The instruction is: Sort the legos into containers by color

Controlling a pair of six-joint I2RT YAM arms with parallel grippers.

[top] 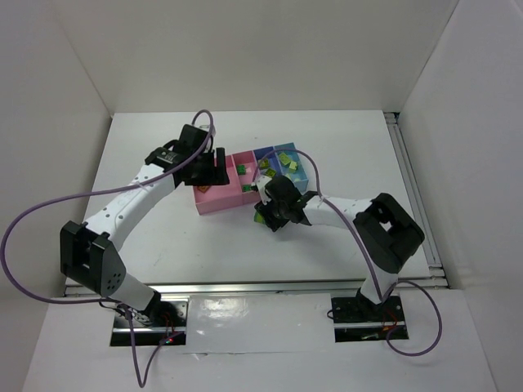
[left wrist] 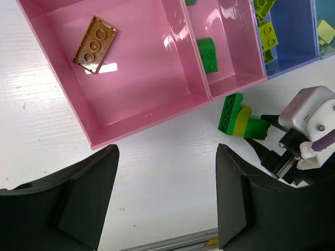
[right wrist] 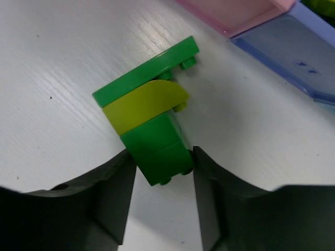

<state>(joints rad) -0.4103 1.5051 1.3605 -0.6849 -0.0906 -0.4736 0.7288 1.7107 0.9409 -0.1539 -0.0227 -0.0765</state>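
The tray has a large pink compartment [left wrist: 141,78] holding one orange-brown lego [left wrist: 95,44], a narrow pink one [left wrist: 230,47] with two dark green legos [left wrist: 208,54], a periwinkle blue one [left wrist: 290,42] with lime legos [left wrist: 268,34], and a light blue one [top: 288,163]. My right gripper [right wrist: 162,180] is closing on the lower green brick of a joined green, lime and green stack [right wrist: 149,115], just in front of the tray; the stack also shows in the left wrist view [left wrist: 241,120]. My left gripper [left wrist: 166,198] is open and empty above bare table beside the large pink compartment.
The tray [top: 214,204] sits mid-table with white walls all round. The right arm's wrist [left wrist: 306,117] lies close to my left gripper's right finger. A metal rail runs along the table's right edge [top: 413,188].
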